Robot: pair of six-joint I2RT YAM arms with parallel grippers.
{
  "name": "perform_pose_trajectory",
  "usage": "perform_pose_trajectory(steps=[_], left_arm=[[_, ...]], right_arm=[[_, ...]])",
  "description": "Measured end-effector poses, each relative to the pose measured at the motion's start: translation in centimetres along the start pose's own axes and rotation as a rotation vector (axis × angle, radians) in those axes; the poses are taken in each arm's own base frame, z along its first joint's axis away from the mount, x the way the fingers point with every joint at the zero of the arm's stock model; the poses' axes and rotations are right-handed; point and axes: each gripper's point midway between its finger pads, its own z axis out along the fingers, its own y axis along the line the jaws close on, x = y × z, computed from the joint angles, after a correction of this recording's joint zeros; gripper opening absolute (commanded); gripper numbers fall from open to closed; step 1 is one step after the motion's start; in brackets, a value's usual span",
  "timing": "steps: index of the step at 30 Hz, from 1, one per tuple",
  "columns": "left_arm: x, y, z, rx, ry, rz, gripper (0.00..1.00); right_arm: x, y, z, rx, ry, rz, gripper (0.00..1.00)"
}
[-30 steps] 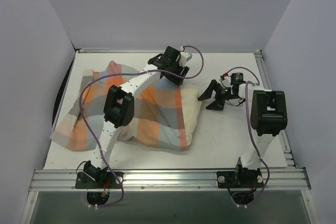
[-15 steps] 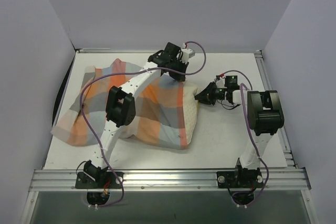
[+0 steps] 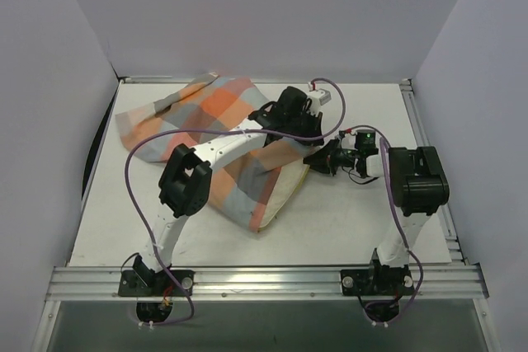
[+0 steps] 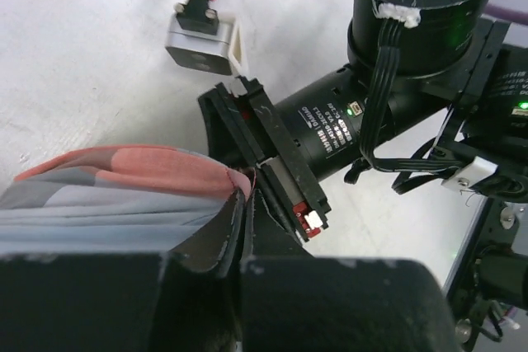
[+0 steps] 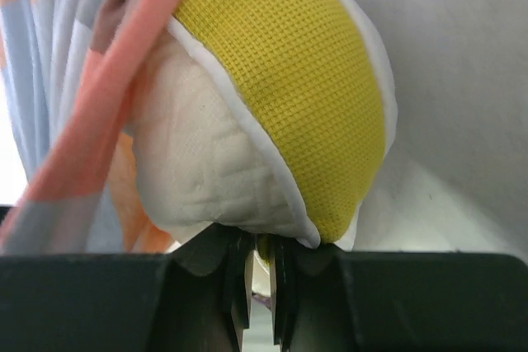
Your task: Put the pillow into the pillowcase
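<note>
The checked pillowcase (image 3: pixel 223 113) is bunched and raised over the middle of the table, draped over the pillow (image 3: pixel 282 194), whose cream and yellow edge shows at the lower right. My left gripper (image 3: pixel 276 124) is shut on the pillowcase's orange hem (image 4: pixel 165 172), the cloth pinched between its tips (image 4: pixel 246 204). My right gripper (image 3: pixel 317 157) is shut on the pillow's corner (image 5: pixel 280 96), where the yellow side meets the cream face; its tips (image 5: pixel 260 261) are close together. The pillowcase (image 5: pixel 66 80) hangs just left of that corner. The two grippers are almost touching.
The right arm's wrist (image 4: pixel 412 63) fills the left wrist view, with a small grey camera box (image 4: pixel 198 36) beside it. White table (image 3: pixel 363 220) lies bare to the right and front. An aluminium rail (image 3: pixel 264 279) runs along the near edge; walls stand on three sides.
Both grippers have shut, the left on the pillowcase hem, the right on the pillow corner. The left arm has swung right, dragging the pillowcase up, back and to the right.
</note>
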Motion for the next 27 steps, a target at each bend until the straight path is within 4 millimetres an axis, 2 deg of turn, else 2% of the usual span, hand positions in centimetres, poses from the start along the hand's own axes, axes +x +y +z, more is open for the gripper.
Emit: perform_pose_trajectory(steps=[3, 5, 9, 13, 16, 18, 20, 23, 26, 27], left_arm=[[-0.1, -0.7, -0.7, 0.021, -0.022, -0.022, 0.0], [0.6, -1.6, -1.3, 0.048, -0.017, -0.023, 0.0], [1.7, -4.4, -2.0, 0.128, -0.022, -0.028, 0.0], [0.8, -8.2, -1.8, 0.228, -0.058, -0.039, 0.0], [-0.7, -11.6, -2.2, 0.305, -0.088, -0.044, 0.0], [-1.9, -13.7, -2.7, 0.354, -0.119, -0.037, 0.0], [-2.3, -14.9, -2.9, 0.377, -0.13, -0.042, 0.0], [-0.8, -14.1, -2.4, 0.324, -0.106, -0.065, 0.0], [1.7, -10.9, -2.6, 0.183, -0.066, -0.082, 0.0], [2.4, -9.9, -2.9, 0.135, -0.056, -0.084, 0.26]], right_arm=[[0.3, -0.3, -1.1, -0.001, -0.006, 0.001, 0.04], [0.3, 0.0, -1.4, -0.006, -0.01, -0.012, 0.04], [0.1, 0.8, -1.5, -0.038, -0.024, -0.006, 0.05], [0.2, 2.6, -1.0, -0.1, -0.021, 0.02, 0.06], [0.8, 3.8, -0.5, -0.136, -0.001, 0.005, 0.06], [1.5, 4.0, -0.4, -0.15, 0.015, -0.003, 0.06], [1.6, 3.5, -0.9, -0.155, 0.012, 0.006, 0.05], [1.4, 1.7, -2.8, -0.146, -0.01, 0.03, 0.02], [0.7, -0.9, -5.2, -0.072, -0.046, 0.045, 0.01], [0.3, -1.8, -5.9, -0.028, -0.054, 0.025, 0.02]])
